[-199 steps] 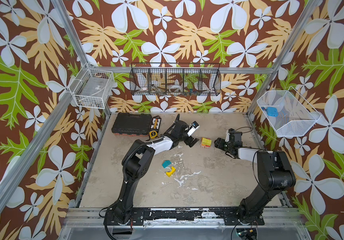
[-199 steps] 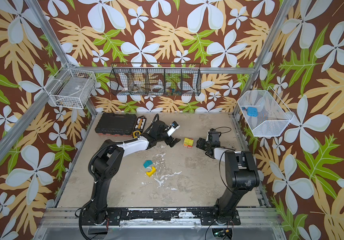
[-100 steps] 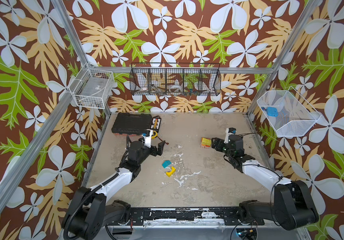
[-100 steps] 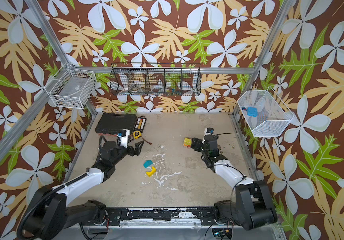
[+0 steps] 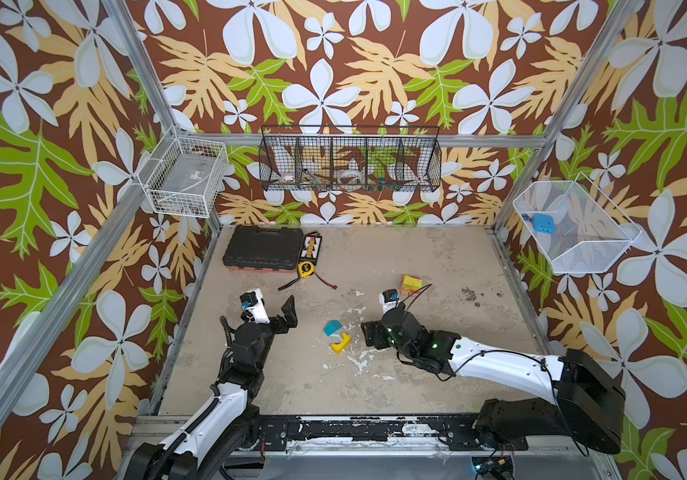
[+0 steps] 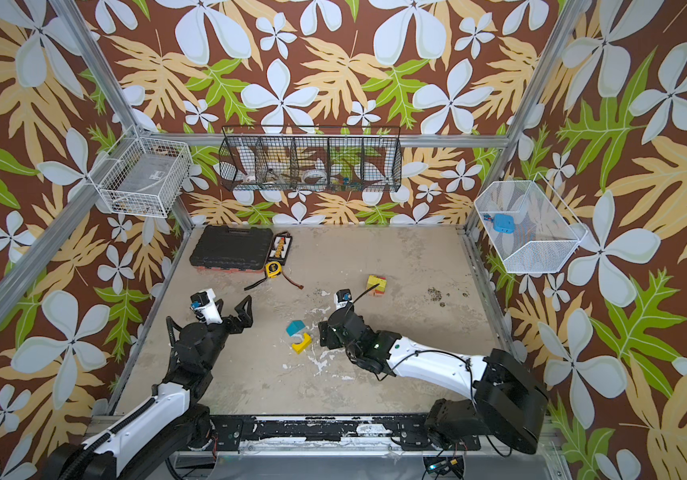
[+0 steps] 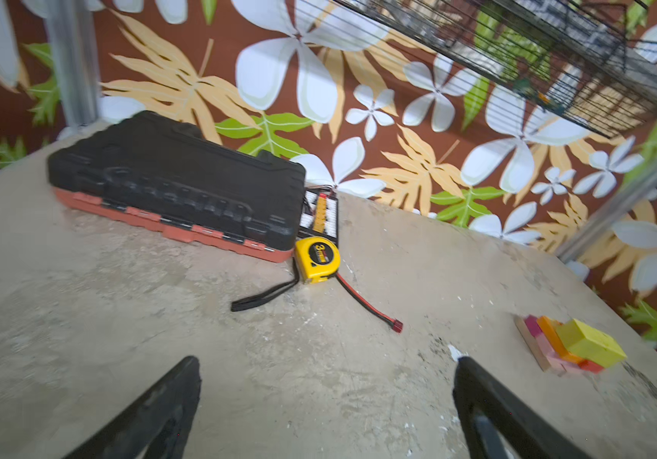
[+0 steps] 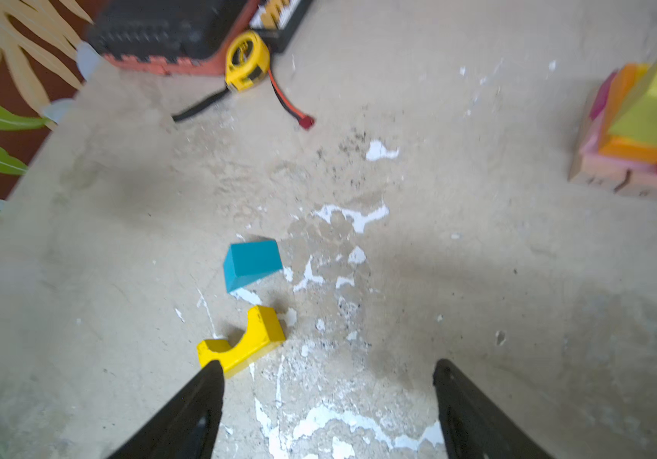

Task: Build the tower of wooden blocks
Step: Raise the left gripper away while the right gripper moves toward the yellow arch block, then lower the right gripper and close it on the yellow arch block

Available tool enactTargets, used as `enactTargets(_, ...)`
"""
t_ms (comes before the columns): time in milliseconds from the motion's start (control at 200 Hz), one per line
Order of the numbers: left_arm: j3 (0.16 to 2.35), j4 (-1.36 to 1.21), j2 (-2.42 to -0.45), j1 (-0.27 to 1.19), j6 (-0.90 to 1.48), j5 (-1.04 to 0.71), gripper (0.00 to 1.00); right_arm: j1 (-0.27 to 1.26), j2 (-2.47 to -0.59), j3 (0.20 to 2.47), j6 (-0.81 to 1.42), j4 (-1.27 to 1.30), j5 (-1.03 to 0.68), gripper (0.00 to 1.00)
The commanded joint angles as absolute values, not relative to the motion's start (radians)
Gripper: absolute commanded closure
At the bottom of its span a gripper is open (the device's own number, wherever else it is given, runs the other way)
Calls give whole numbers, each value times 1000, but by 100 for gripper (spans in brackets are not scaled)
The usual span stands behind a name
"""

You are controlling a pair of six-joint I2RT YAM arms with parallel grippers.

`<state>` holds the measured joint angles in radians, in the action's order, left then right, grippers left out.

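Hovering wide open and empty beside the loose yellow arch block [image 8: 247, 341] and teal block [image 8: 251, 264], the right tool [image 8: 327, 365] should grab one next and carry it to the tower [image 5: 411, 283] farther back.

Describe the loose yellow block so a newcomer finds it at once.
From the black tool case in the far-left corner, come to the middle of the table. Two blocks lie there: the yellow arch block, unlike the teal block, has a half-round notch.
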<state>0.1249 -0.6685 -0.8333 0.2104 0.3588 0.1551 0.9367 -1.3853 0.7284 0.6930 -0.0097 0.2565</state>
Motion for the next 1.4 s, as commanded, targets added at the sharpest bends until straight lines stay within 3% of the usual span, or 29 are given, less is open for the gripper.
enactTargets(0, 76, -673, -818, 208, 504, 375, 0, 951, -1457, 746, 747, -34, 276, 20)
enactTargets(100, 45, -714, -809, 208, 483, 301, 0, 956, -1523, 770, 750, -18, 262, 21)
enactTargets(190, 56, -702, -836, 208, 517, 363, 0, 957, -1572, 805, 743, -2, 235, 21)
enactTargets(370, 100, -700, -916, 207, 501, 320, 0, 981, -1650, 887, 726, 0, 208, 22)
enactTargets(566, 79, -702, -877, 208, 504, 331, 0, 1044, -1746, 1002, 719, -85, 255, 24)
enactTargets(866, 64, -703, -847, 208, 504, 319, 0, 1077, -1756, 958, 755, -123, 366, 26)
enactTargets(1396, 63, -699, -845, 208, 506, 319, 0, 1080, -1799, 980, 750, -78, 306, 28)
